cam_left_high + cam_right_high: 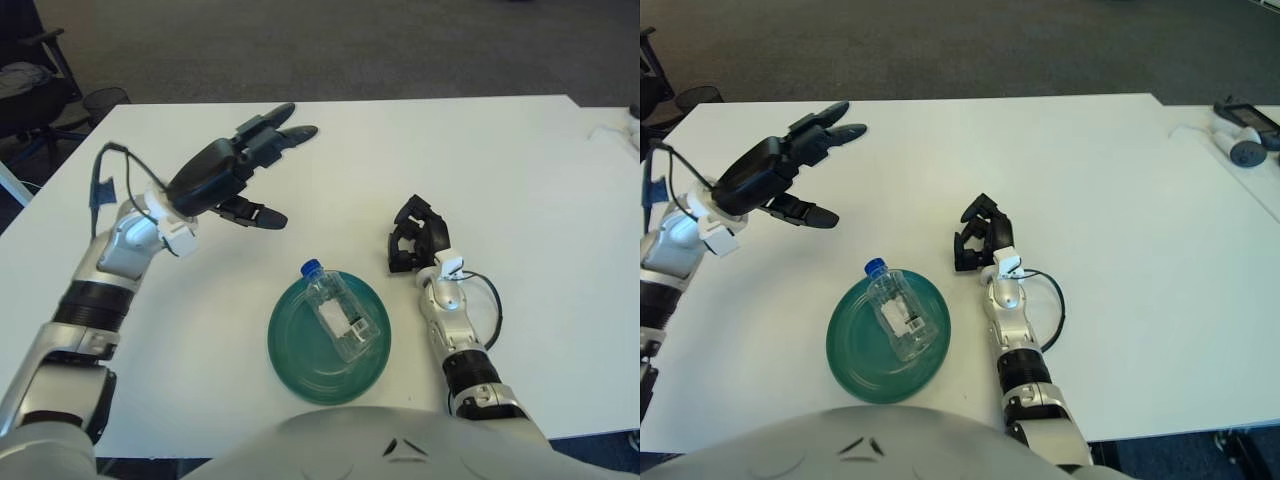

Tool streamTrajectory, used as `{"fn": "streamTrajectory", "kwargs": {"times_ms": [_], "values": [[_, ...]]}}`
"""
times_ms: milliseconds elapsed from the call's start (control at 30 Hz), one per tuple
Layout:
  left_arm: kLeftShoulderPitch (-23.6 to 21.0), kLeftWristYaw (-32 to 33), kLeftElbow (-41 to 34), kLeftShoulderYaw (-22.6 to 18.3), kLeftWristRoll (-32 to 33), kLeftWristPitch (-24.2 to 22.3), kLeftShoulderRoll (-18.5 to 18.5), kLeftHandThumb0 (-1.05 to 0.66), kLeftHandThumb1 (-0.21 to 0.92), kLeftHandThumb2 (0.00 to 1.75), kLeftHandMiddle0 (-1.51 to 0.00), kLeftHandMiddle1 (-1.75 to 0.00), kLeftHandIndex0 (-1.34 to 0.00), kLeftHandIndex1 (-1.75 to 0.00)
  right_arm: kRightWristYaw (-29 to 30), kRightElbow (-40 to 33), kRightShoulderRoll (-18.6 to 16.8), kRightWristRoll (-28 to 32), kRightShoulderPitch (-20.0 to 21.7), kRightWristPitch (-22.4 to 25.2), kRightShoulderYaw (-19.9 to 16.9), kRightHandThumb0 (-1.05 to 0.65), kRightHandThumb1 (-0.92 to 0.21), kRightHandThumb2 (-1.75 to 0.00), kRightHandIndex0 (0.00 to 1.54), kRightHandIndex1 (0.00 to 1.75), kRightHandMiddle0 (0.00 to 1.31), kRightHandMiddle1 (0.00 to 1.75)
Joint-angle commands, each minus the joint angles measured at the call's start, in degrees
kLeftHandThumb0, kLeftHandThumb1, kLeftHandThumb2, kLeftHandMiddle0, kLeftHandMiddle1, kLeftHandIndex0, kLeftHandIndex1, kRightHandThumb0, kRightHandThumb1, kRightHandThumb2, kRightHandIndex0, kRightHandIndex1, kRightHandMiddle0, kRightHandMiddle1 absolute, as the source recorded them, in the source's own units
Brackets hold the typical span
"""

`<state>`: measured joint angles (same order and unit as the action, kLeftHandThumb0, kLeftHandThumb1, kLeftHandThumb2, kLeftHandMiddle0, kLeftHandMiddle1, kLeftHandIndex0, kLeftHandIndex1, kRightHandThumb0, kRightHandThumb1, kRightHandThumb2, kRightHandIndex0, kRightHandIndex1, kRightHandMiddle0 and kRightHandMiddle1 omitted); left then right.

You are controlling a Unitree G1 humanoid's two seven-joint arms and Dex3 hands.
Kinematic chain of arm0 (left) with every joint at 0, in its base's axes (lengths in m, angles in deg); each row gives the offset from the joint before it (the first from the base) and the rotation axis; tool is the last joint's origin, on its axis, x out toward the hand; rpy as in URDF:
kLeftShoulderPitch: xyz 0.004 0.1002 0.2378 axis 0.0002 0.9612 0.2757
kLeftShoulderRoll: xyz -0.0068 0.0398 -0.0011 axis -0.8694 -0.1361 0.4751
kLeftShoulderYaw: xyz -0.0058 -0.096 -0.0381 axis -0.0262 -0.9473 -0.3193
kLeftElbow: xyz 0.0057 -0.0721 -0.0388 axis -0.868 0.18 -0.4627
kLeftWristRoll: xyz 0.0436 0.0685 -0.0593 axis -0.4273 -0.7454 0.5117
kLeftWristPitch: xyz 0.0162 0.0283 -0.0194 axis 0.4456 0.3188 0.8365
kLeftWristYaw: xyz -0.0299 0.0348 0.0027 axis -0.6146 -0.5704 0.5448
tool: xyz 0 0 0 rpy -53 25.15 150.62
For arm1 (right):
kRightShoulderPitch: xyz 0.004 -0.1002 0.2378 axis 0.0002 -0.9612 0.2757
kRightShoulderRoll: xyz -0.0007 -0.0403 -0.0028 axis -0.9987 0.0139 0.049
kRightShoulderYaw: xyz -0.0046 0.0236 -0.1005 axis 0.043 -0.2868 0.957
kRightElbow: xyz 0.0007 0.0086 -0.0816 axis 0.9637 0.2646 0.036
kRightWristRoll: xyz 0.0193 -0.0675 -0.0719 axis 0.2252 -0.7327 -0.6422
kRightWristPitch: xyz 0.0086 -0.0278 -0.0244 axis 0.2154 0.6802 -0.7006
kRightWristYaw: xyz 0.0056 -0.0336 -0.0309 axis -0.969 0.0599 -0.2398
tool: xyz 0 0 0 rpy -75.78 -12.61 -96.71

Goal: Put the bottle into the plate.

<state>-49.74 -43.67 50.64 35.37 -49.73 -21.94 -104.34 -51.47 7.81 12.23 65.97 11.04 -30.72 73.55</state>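
A white table (480, 150) is filling most of the view, seen from above and slightly behind the robot's own chest. Near the front edge, a round green plate (300, 365) is sitting flat on the tabletop. A clear plastic bottle (340, 312) is lying on its side inside the plate, its blue cap (311, 268) pointing away from the robot and reaching just past the plate's far rim, a white label showing on its side.

The left hand (235, 170) is hovering above the table, well apart from the plate and beyond it to the left. Its fingers are spreading wide — two stretching forward, the third angling down and toward the plate — and they are holding nothing.

The right hand (415, 235) is showing just to the right of the plate, beside its far right rim without touching it. Its fingers are curling inward into a loose fist, gripping nothing. A black cable is looping off the wrist behind it.

Toward the far right corner, in the right eye view, a small grey-and-white device (1240, 135) is lying on a neighbouring table surface.
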Motion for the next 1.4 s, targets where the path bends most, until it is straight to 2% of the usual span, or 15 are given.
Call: {"fn": "streamTrajectory", "kwargs": {"times_ms": [0, 333, 500, 600, 633, 667, 700, 733, 800, 833, 900, 1000, 1067, 1200, 1367], "values": [[-0.27, 1.61, 2.23, -2.80, 2.94, -2.03, 3.26, -0.98, 0.91, 0.35, -0.22, -0.12, 0.00, -0.88, -0.13, 4.28, -0.08, 0.59, -3.06, 2.60, -0.46, 0.00, 0.06, -1.72, 0.92, 1.67, 0.67, 1.75], [-1.89, 3.00, 7.89, -8.14, 6.77, -9.83, 8.82, -0.85, 0.92, 0.49, -0.22, -0.15, 0.00, -0.86, -0.50, 3.86, 0.16, 0.51, -3.11, 3.15, -0.59, 0.00, 0.05, -1.71, 0.91, 1.68, 0.66, 1.75], [-0.56, 3.84, 8.25, -9.87, 7.95, -13.82, 11.64, -0.75, 0.92, 0.52, -0.23, -0.17, 0.00, -0.84, -0.33, 3.17, 0.08, 0.31, -3.40, 3.64, -0.63, 0.00, 0.04, -1.71, 0.90, 1.68, 0.65, 1.75], [1.18, 4.00, 8.02, -10.76, 9.30, -16.36, 13.53, -0.65, 0.84, 0.61, -0.22, -0.28, 0.00, -0.96, 0.28, 2.83, 0.10, -0.25, -3.53, 3.99, -0.56, 0.00, 0.04, -1.71, 0.90, 1.68, 0.65, 1.75], [1.16, 4.01, 9.10, -11.10, 9.82, -16.93, 14.28, -0.63, 0.80, 0.67, -0.19, -0.38, 0.00, -1.03, 0.58, 2.79, 0.15, -0.50, -3.59, 4.09, -0.54, 0.00, 0.04, -1.71, 0.90, 1.68, 0.65, 1.75], [0.79, 3.95, 13.04, -11.67, 10.57, -16.66, 15.41, -0.57, 0.81, 0.65, -0.21, -0.48, -0.06, -1.16, 0.65, 3.23, 0.20, -0.48, -3.45, 4.06, -0.65, 0.00, 0.04, -1.71, 0.90, 1.68, 0.65, 1.75], [0.47, 3.86, 15.89, -12.10, 11.05, -16.40, 16.19, -0.54, 0.79, 0.66, -0.23, -0.64, -0.13, -1.26, 0.68, 3.56, 0.23, -0.42, -3.34, 4.04, -0.71, 0.00, 0.05, -1.71, 0.91, 1.67, 0.66, 1.75], [0.40, 3.88, 18.91, -12.62, 11.79, -16.19, 17.35, -0.48, 0.75, 0.71, -0.24, -0.89, -0.22, -1.40, 0.55, 3.86, 0.27, -0.25, -3.30, 3.91, -0.79, 0.00, 0.05, -1.71, 0.91, 1.66, 0.66, 1.75], [0.85, 4.36, 20.45, -13.07, 12.24, -16.30, 19.00, -0.25, 0.61, 0.90, -0.38, -1.23, -0.31, -1.55, 0.34, 4.14, 0.25, -0.04, -3.27, 3.64, -0.84, 0.00, 0.06, -1.71, 0.92, 1.65, 0.67, 1.75], [1.13, 4.70, 20.25, -13.11, 12.22, -16.46, 19.62, -0.16, 0.48, 1.05, -0.48, -1.42, -0.41, -1.54, 0.30, 4.22, 0.23, 0.00, -3.25, 3.52, -0.85, 0.00, 0.06, -1.71, 0.92, 1.65, 0.67, 1.75], [1.51, 5.70, 21.52, -13.24, 11.77, -16.53, 20.96, -0.09, 0.34, 1.21, -0.59, -1.58, -0.51, -1.51, 0.28, 3.70, 0.07, -0.01, -3.55, 3.41, -0.76, 0.00, 0.06, -1.71, 0.92, 1.65, 0.67, 1.75], [2.41, 7.27, 22.72, -13.18, 10.88, -17.27, 22.91, -0.04, 0.20, 1.37, -0.70, -1.69, -0.62, -1.48, 0.50, 2.83, -0.14, -0.26, -4.08, 3.35, -0.55, 0.00, 0.07, -1.72, 0.93, 1.64, 0.67, 1.75], [3.73, 8.87, 23.79, -13.04, 10.39, -18.52, 24.92, -0.02, 0.07, 1.54, -0.79, -1.72, -0.66, -1.57, 0.16, 2.65, -0.19, 0.00, -4.30, 3.01, -0.55, 0.00, 0.07, -1.71, 0.93, 1.62, 0.68, 1.75], [5.52, 10.41, 27.31, -13.43, 10.61, -20.71, 27.56, -0.01, 0.05, 1.61, -0.81, -1.73, -0.61, -1.70, -0.78, 2.35, 0.01, 0.50, -4.48, 2.83, -0.59, 0.00, 0.07, -1.72, 0.94, 1.63, 0.68, 1.75], [6.36, 10.26, 31.71, -13.64, 10.53, -21.16, 28.72, 0.00, 0.05, 1.61, -0.83, -1.70, -0.58, -1.74, -0.94, 2.01, 0.24, 0.34, -4.72, 3.19, -0.75, 0.00, 0.07, -1.72, 0.94, 1.63, 0.68, 1.75]]}}
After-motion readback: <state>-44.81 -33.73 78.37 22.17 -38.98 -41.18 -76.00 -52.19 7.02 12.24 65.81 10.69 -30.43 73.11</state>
